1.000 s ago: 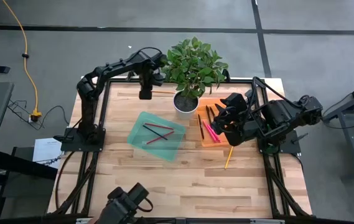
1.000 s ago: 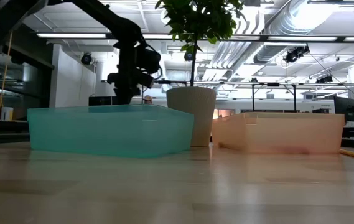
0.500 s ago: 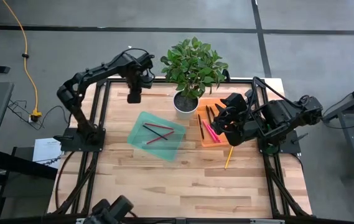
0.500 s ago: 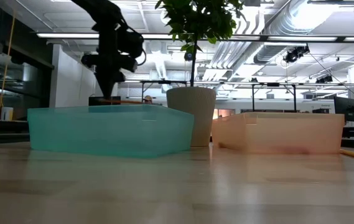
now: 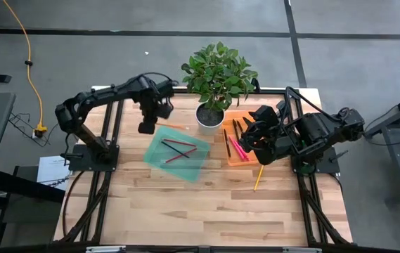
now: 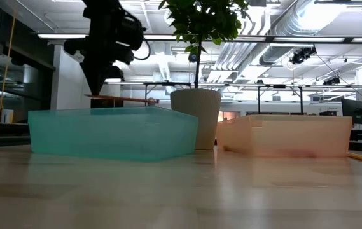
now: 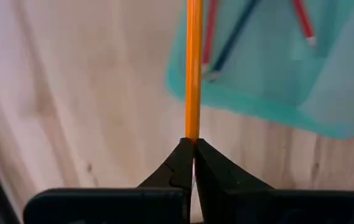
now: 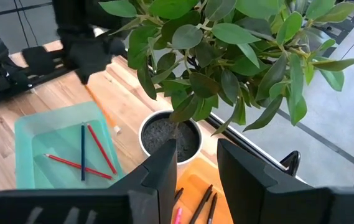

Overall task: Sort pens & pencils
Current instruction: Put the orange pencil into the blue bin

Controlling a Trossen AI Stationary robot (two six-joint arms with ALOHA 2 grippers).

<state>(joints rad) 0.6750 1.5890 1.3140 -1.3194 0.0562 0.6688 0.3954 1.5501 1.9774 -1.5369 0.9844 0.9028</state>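
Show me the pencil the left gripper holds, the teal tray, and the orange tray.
pencil (image 7: 193, 68), left wrist view, mid-shaft.
teal tray (image 5: 194, 169), high view, bare floor.
orange tray (image 6: 295, 135), low view, front wall.

An orange pencil (image 7: 193, 68) is clamped level in the left end effector (image 5: 145, 127), above centre-left of the high view. Three pencils (image 5: 177, 150), red and dark, lie crossed at centre. Black and pink pens (image 5: 237, 146) lie centre-right; one yellow pencil (image 5: 257, 178) lies just below them.
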